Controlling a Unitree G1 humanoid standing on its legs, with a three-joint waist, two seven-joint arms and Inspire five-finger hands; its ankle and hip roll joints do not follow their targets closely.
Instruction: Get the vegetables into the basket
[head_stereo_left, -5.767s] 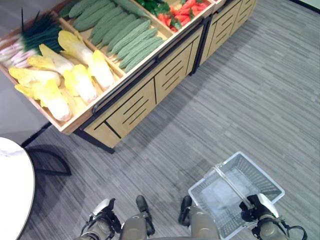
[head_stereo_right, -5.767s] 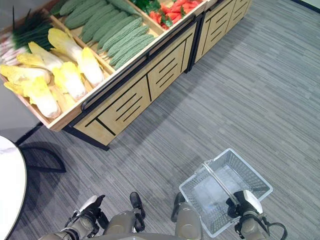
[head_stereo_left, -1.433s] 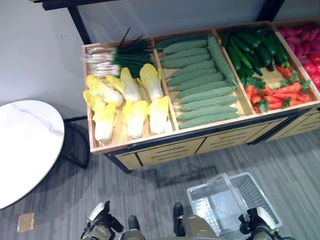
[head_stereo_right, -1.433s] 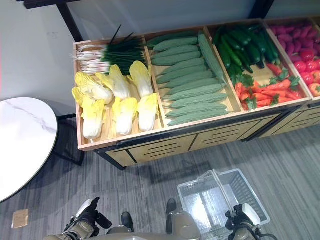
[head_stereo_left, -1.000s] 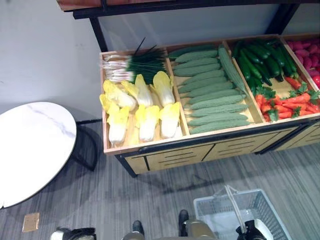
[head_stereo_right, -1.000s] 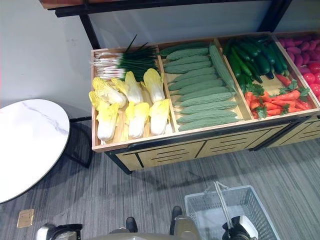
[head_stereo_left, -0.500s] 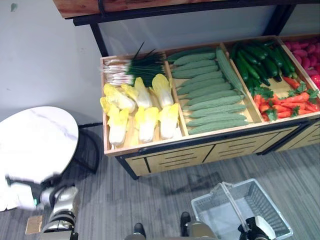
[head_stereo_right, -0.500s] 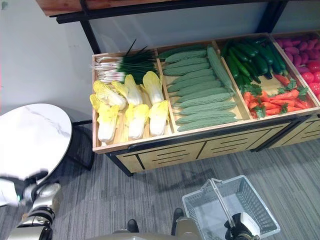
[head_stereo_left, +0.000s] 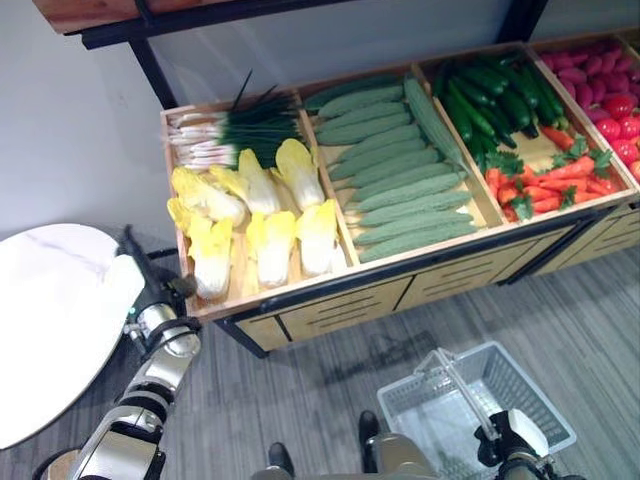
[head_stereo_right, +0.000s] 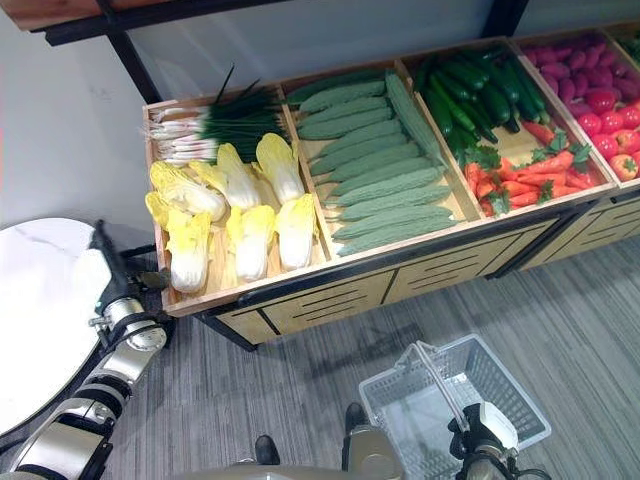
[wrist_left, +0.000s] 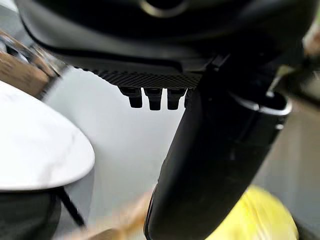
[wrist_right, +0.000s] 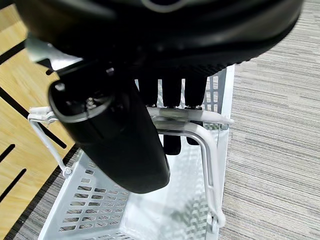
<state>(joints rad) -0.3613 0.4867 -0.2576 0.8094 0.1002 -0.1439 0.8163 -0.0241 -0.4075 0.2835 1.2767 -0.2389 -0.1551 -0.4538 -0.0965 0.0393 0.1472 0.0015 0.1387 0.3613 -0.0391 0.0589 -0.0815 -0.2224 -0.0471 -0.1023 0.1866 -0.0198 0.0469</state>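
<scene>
Vegetables lie in a wooden stand (head_stereo_left: 300, 300) against the wall, none in the basket yet. At the far left we see a round white table (head_stereo_left: 45, 330), and just beside it our left hand (head_stereo_left: 140, 268) is raised near the stand's left front corner, close to the cabbages (head_stereo_left: 255, 215) without touching them. In the left wrist view its fingers (wrist_left: 150, 97) stick out straight and its thumb (wrist_left: 210, 165) is loose, holding nothing, with a yellow cabbage blurred past it.

The stand's left compartment has scallions (head_stereo_left: 225, 135) at the back and the yellow-white cabbages in front. The next compartment is stacked with bumpy green gourds (head_stereo_left: 400, 170). Right of that we see dark cucumbers (head_stereo_left: 500, 95) at the back and carrots (head_stereo_left: 550, 185) at the front edge, then red and pink produce (head_stereo_left: 605, 85) at the stand's right end.

Above the floor (head_stereo_left: 590, 320) before the stand, toward the right, hangs the plastic basket (head_stereo_left: 540, 400), empty, with its handle (wrist_right: 205, 145) upright. Our right hand (head_stereo_left: 500, 440) sits at the near end of that handle; in the right wrist view its fingers (wrist_right: 172, 92) are curled over the bar and the thumb (wrist_right: 110, 135) closes beneath, so it grips the handle.
</scene>
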